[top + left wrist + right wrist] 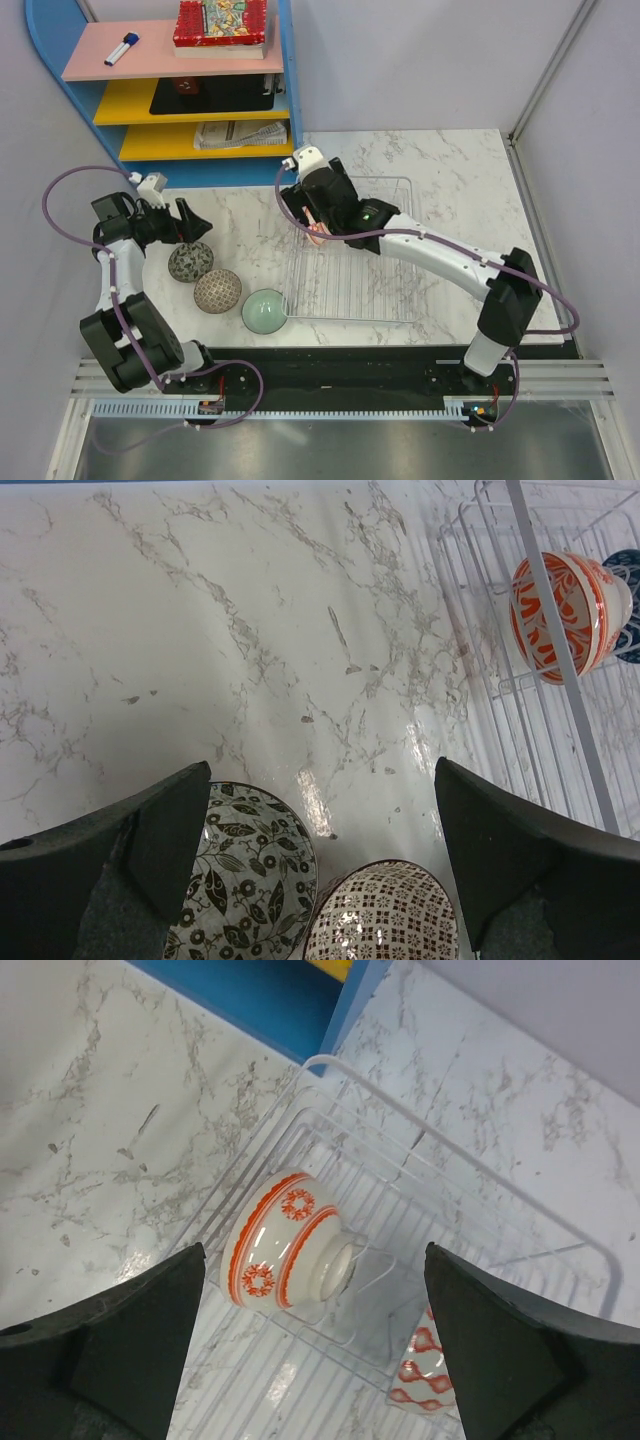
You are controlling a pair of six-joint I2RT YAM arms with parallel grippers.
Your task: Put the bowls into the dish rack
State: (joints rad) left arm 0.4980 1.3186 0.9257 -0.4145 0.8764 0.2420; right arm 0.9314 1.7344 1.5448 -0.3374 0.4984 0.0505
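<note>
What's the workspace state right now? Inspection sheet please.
Surface: marble tabletop, no spills seen.
Job's things: wire dish rack holds two bowls on their sides, orange-red banded bowl and red-and-white bowl; grey leaf-patterned bowl, brown lattice bowl and pale green bowl sit on the table left of it.
Clutter: nothing seen.
Hands: left hand open above the grey and brown bowls; right hand open above the rack, holding nothing.
Cables: left purple cable and right purple cable loop off the arms; neither lies on a bowl.
Surroundings: blue shelf unit far left, with marker and red box.
</note>
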